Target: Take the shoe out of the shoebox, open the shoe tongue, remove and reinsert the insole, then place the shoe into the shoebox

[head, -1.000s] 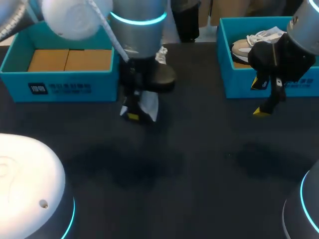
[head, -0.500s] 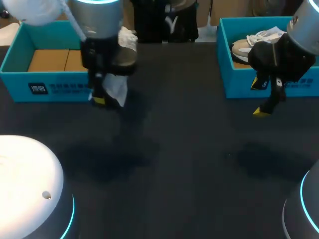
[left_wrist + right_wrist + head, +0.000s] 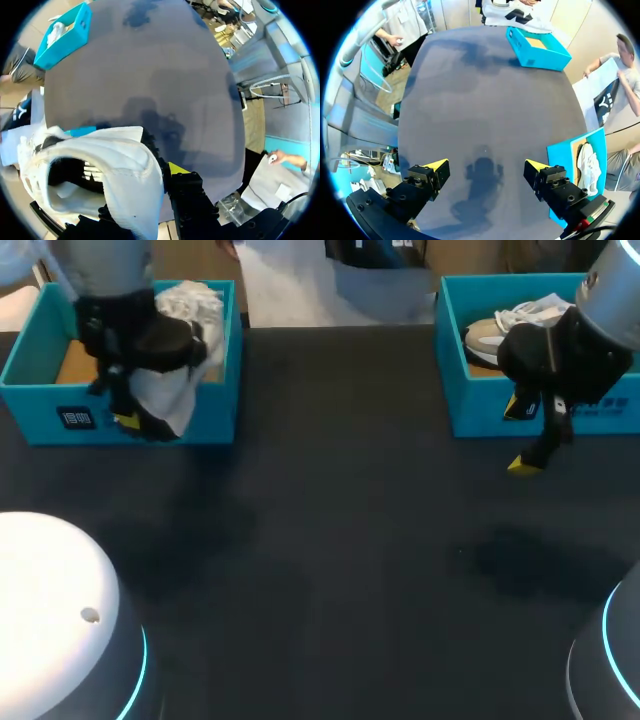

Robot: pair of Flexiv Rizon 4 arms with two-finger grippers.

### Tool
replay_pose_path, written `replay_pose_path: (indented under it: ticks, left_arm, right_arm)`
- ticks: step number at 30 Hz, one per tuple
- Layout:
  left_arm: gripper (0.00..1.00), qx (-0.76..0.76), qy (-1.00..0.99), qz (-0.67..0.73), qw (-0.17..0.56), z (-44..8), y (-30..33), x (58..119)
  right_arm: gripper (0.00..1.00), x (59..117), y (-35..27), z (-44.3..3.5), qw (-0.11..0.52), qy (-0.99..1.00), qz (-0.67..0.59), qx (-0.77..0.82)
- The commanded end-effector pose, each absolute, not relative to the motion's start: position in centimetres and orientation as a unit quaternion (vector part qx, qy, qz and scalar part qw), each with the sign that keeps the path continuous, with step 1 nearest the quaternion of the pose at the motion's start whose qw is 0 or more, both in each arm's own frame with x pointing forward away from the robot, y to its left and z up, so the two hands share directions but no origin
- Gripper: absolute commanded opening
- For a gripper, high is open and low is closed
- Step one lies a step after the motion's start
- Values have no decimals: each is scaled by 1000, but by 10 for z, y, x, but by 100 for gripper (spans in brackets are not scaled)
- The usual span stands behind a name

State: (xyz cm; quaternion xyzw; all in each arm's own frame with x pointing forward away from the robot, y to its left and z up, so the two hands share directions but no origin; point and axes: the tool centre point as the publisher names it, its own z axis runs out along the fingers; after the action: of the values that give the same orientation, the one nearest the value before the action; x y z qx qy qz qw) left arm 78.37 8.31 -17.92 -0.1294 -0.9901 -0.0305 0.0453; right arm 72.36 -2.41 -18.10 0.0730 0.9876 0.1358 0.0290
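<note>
Shoe (image 3: 178, 390) first, at the far left: it hangs tilted from the left tool (image 3: 128, 421) over the right end of the left box (image 3: 40, 410), apparently not yet resting on the cardboard floor. The left wrist view looks into the shoe's (image 3: 100, 175) opening. One yellow finger (image 3: 177, 168) presses on the outside of its wall and the other is hidden, most likely inside. So the left tool is clenched on the shoe by its collar, a hold that leaves the sole free to meet the box floor first. I judge this to be the placing step, though a lift out of the box would look the same.

Across the bare counter (image 3: 350, 540), well apart from all that, the right tool (image 3: 523, 437) hangs just in front of the right box (image 3: 470, 410). A second shoe (image 3: 500, 330) lies in that box. In its own view the right tool (image 3: 486, 172) is released, its fingers spread wide with only counter between them. It seems parked there to stay out of the left arm's way. The right box (image 3: 565, 150) sits just beside one finger.
</note>
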Motion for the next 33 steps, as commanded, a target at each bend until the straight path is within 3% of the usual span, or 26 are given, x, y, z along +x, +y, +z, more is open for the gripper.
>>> replay_pose_path:
  ticks: [1, 33]
  left_arm:
    - [0, -119, -992, 3, 51, -177, 121, 801]
    - [0, -169, -982, -70, 53, -188, 270, 873]
  right_arm:
    - [100, 725, -23, -182, 28, 988, 135, 73]
    - [100, 725, -23, -182, 28, 988, 135, 73]
